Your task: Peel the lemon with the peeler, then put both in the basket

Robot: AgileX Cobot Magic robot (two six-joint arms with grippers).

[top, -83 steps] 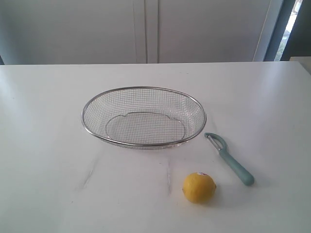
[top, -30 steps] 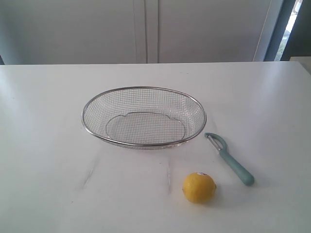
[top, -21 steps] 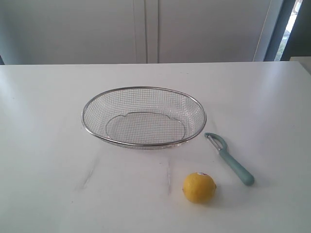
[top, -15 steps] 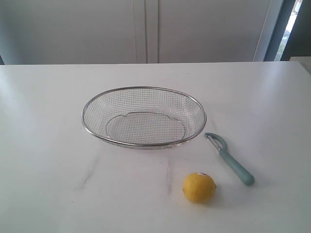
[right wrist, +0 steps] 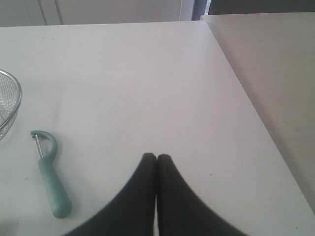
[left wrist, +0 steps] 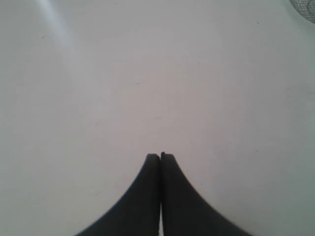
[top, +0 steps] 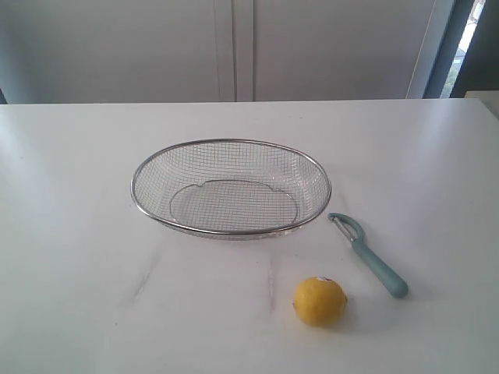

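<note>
A yellow lemon [top: 320, 301] with a small sticker on top sits on the white table near its front edge. Just right of it lies the peeler [top: 369, 255], teal handle toward the front, metal blade head toward the basket; the right wrist view also shows the peeler [right wrist: 50, 177]. The silver wire-mesh basket [top: 231, 231] stands empty behind them, mid-table. Neither arm appears in the exterior view. My left gripper [left wrist: 160, 156] is shut over bare table. My right gripper [right wrist: 156, 156] is shut too, holding nothing.
The table's right edge [right wrist: 246, 98] runs close to the right gripper, with a tan surface [right wrist: 275, 59] beyond it. A bit of the basket rim [right wrist: 12, 93] shows in the right wrist view and a corner of mesh [left wrist: 305, 7] in the left one.
</note>
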